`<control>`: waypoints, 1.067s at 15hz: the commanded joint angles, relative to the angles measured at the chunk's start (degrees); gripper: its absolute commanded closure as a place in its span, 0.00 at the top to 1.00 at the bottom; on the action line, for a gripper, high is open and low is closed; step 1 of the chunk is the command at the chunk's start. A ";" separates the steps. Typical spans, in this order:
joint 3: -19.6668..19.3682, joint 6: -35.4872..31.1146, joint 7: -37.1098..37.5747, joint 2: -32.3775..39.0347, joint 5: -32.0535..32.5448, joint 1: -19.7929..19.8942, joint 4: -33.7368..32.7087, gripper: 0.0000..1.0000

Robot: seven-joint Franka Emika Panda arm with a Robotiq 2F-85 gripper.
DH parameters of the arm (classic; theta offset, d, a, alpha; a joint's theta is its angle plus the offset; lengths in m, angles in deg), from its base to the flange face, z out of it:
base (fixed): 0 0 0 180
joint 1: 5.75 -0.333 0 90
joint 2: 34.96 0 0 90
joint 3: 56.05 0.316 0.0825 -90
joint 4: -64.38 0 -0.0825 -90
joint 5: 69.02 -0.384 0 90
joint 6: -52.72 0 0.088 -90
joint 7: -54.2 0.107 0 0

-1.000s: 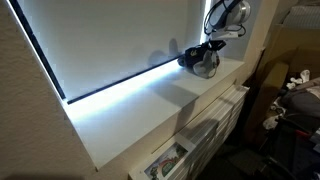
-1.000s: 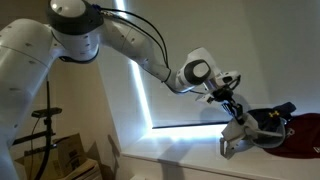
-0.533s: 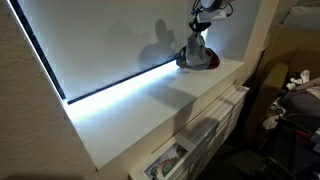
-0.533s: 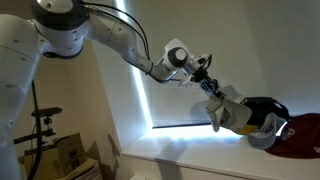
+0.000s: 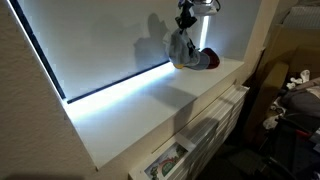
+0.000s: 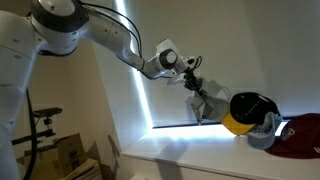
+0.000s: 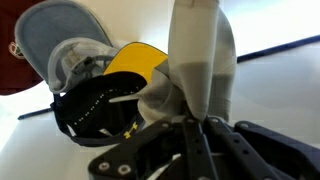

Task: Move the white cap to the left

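Robot gripper pinches a soft white fabric baseball cap, dangling above a white shelf, beside a black-and-yellow cap.

Counting now: two caps for sure, one white cap just beside one dark cap with a yellow brim. Next to the dark cap, one pale-grey fabric piece and one red piece; separate caps or not, can't tell. One tool, one arm, one counter.
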 commanded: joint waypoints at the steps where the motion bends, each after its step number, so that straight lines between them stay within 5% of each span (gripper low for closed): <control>1: 3.40 1.16 -5.99 -0.38 -0.79 1.11 -1.10 0.01; 8: 7.74 5.27 -12.27 1.42 1.31 -1.55 -6.55 0.01; 16: 9.19 19.59 -13.18 8.45 12.12 -10.19 -16.45 0.01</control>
